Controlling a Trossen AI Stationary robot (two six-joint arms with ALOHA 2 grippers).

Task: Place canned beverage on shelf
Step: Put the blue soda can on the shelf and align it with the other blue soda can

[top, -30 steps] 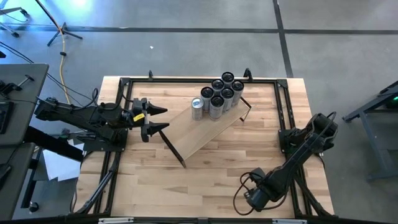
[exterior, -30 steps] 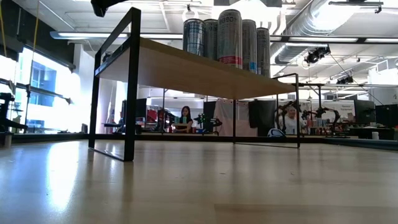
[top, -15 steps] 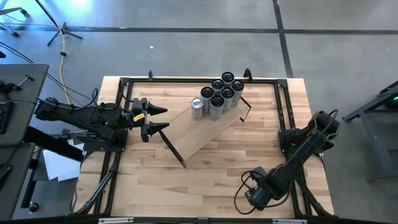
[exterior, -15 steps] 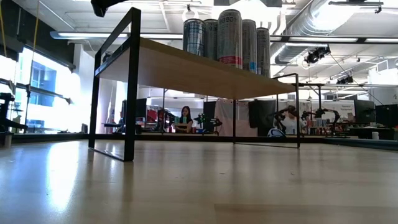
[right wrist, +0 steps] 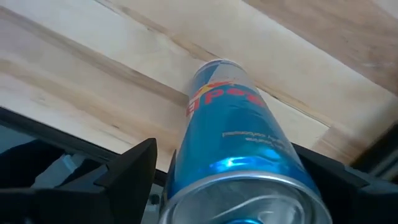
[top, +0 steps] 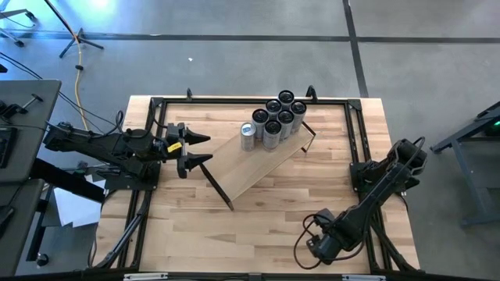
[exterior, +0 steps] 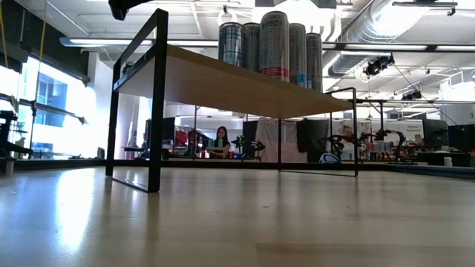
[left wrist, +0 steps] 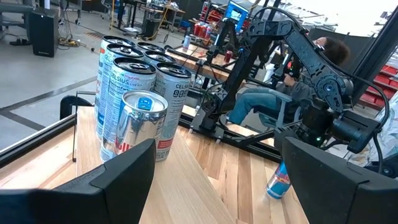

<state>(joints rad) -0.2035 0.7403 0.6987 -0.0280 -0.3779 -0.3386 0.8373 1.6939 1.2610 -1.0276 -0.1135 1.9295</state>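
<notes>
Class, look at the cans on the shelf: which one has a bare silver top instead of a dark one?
The silver-topped can, at the cluster's end nearest the left gripper. The other cans on the shelf have dark tops.
</notes>
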